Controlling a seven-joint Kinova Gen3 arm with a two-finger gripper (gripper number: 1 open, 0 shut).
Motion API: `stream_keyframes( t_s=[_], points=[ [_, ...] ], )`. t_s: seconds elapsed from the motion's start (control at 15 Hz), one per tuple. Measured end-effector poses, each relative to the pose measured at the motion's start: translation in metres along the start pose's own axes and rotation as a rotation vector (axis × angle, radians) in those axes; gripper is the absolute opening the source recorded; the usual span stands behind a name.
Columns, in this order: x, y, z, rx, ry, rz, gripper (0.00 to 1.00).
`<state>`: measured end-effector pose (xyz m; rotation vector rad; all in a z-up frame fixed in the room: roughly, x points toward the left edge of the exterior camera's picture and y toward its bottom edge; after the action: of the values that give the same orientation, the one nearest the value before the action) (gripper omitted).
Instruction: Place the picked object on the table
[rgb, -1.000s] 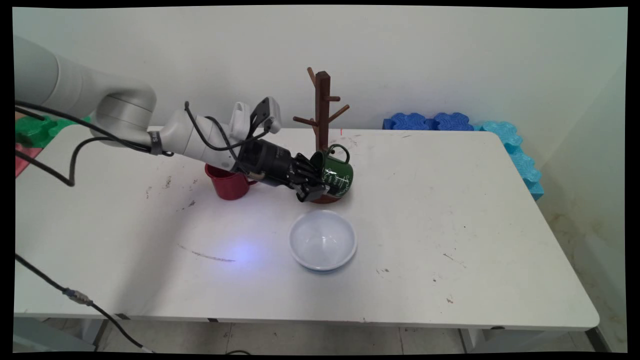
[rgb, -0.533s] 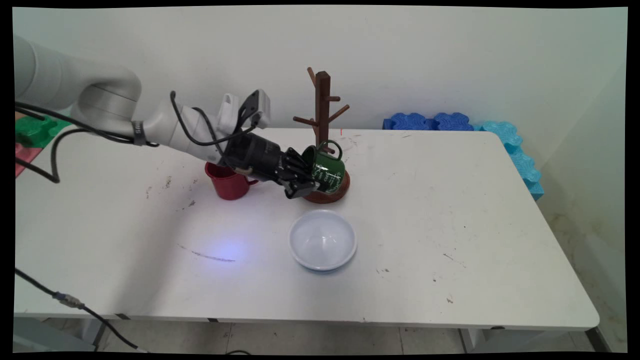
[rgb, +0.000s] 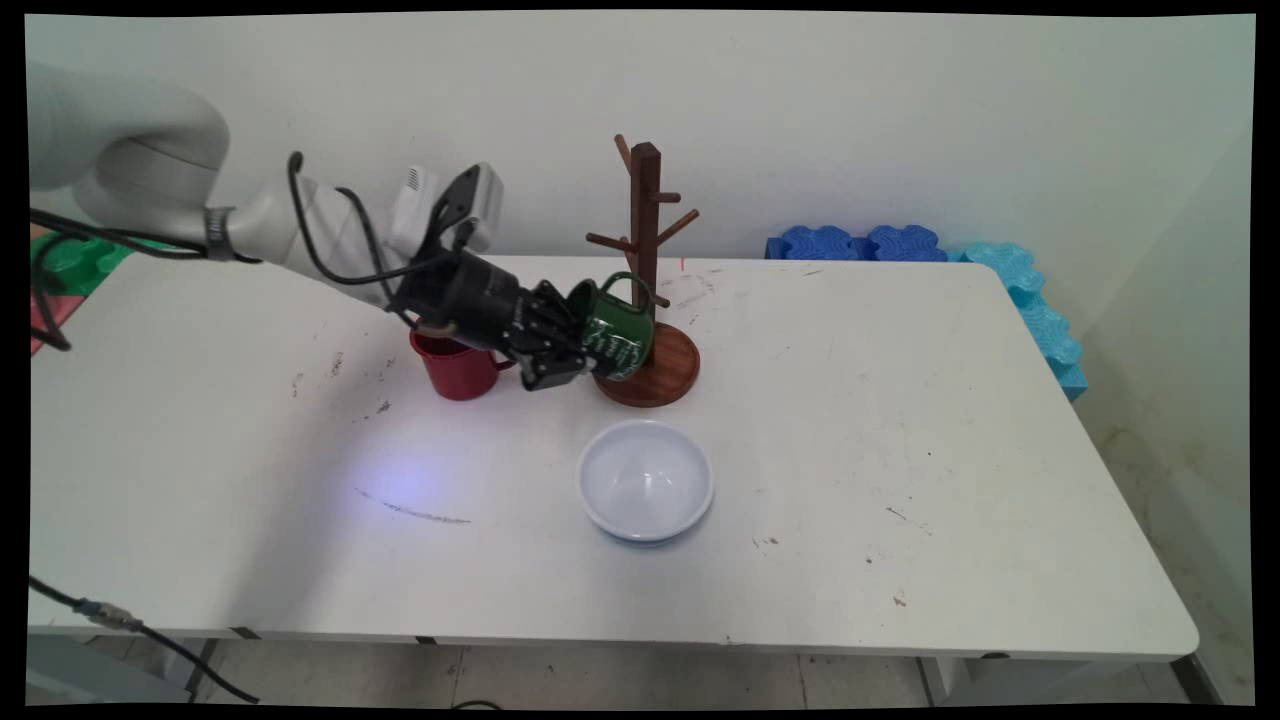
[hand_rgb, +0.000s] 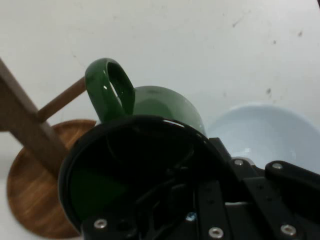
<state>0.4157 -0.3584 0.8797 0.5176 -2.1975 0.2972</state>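
Observation:
My gripper is shut on a green mug with white markings, gripping its rim and holding it tilted on its side above the table. The mug's handle points up and lies close to the lower pegs of a brown wooden mug tree. In the hand view the green mug fills the centre, its dark mouth facing the camera and its handle next to a wooden peg. The tree's round base lies beneath. A red mug stands upright just behind my gripper.
A pale blue bowl sits on the white table in front of the mug tree. Blue foam blocks lie along the table's far right edge, green and red ones at the far left.
My gripper has carried the green mug up and to the left, so more of the tree's base now shows. The mug's handle now sits beside the lower pegs.

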Motion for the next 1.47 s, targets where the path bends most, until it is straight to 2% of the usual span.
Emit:
stream_keyframes(
  t_s=[0.8, 1.07, 1.47],
  points=[
    [-0.007, -0.002, -0.053, 0.01, -0.169, 0.237, 0.0],
    [-0.017, 0.001, -0.067, 0.006, -0.243, 0.314, 0.0],
    [-0.034, 0.007, -0.074, -0.003, -0.333, 0.377, 0.0]
  ],
)
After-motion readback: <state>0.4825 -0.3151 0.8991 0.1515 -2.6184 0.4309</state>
